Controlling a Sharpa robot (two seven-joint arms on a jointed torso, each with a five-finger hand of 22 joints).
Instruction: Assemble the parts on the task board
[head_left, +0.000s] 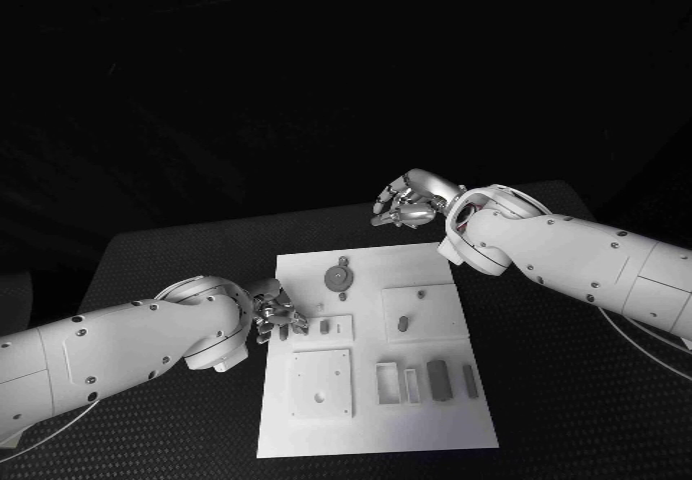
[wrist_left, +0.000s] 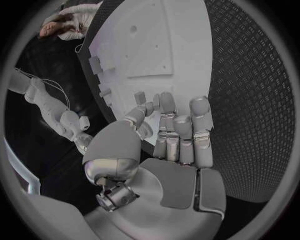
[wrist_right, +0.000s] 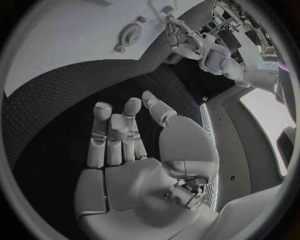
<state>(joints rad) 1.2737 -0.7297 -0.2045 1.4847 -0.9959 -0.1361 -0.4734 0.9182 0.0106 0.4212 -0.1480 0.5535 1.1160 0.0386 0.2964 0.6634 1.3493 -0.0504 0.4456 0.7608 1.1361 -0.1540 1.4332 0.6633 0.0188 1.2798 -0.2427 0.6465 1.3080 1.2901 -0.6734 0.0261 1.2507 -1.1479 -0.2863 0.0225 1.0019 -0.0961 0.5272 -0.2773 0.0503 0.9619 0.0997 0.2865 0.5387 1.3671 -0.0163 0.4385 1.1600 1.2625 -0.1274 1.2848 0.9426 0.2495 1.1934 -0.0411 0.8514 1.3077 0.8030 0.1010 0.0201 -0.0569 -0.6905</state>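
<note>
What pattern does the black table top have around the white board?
The black table top bears a fine diamond-like grid texture, clearest in the left wrist view.

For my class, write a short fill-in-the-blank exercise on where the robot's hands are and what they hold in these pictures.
1. The task board lies on a ____ table.
2. The left hand is at the board's ____ edge.
3. The right hand hovers beyond the board's ____ edge.
4. The fingers of the right hand hold ____.

Missing words: black; left; far; nothing
</note>
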